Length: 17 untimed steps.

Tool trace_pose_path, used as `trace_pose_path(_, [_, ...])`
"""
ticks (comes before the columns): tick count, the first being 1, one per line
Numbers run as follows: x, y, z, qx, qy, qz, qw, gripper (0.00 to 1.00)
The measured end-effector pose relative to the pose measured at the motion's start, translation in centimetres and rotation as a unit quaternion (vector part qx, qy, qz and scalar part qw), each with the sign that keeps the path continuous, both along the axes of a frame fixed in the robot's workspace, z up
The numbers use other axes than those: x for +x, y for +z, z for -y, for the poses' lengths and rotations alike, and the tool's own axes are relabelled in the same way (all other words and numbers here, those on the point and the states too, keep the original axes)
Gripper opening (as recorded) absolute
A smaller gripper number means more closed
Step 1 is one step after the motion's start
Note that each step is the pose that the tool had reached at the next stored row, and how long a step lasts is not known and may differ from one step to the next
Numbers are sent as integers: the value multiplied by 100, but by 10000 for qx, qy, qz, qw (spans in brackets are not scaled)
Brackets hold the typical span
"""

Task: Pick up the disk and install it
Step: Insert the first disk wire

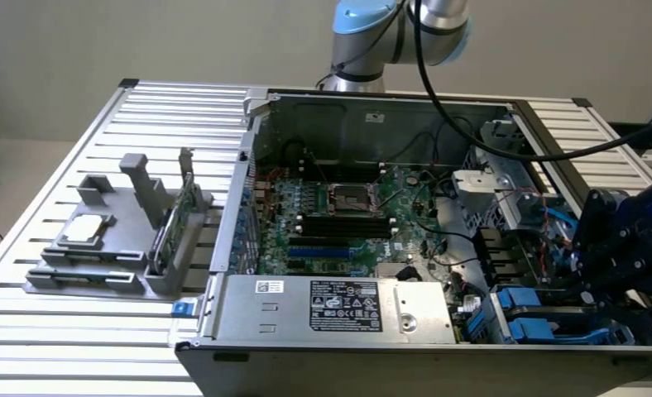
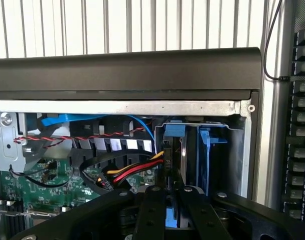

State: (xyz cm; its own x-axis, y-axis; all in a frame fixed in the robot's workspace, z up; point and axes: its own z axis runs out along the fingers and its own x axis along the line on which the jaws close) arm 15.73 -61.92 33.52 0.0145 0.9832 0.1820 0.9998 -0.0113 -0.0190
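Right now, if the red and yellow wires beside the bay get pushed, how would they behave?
The wires would probably flop aside: they already sag in a loose curve. They would likely spring back somewhat, being held at a black plug.

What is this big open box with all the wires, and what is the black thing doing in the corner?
The box is a computer case lying open on a slatted metal table, so you can see the green circuit board inside. The picture from outside shows a robot arm coming in from the far side, and the black thing at the exterior view's right is its gripper, a kind of hand, hanging over the case's corner. The other picture comes from a camera on the robot's wrist, looking down past the gripper's black fingers at the blue-railed disk standing in its slot, with coloured cables beside it. A grey holder with spare parts sits on the table.
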Motion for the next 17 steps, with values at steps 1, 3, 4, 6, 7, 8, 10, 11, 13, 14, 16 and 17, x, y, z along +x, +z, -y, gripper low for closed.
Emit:
trace_pose_path(1, [4,0,-3,0,0,0,10000,16])
trace_pose_path(3, [8,-2,-7,0,0,1,10000,16])
trace_pose_path(4, [8,-5,-9,0,0,1,10000,16])
trace_pose_path(6, [9,-12,-11,1,0,0,10000,16])
trace_pose_path(7, [9,-15,-11,0,0,0,10000,16])
trace_pose_path(8, [9,-18,-12,-1,0,0,10000,16])
trace_pose_path(10, [9,-24,-12,-1,0,0,10000,16])
trace_pose_path(11, [9,-26,-12,-2,0,1,10000,16])
trace_pose_path(13, [9,-27,-12,-1,0,0,10000,16])
trace_pose_path(14, [9,-28,-12,-1,0,0,10000,16])
trace_pose_path(16, [11,-29,-12,5,1,1,10000,18])
trace_pose_path(17, [11,-14,-12,2,1,1,10000,18])
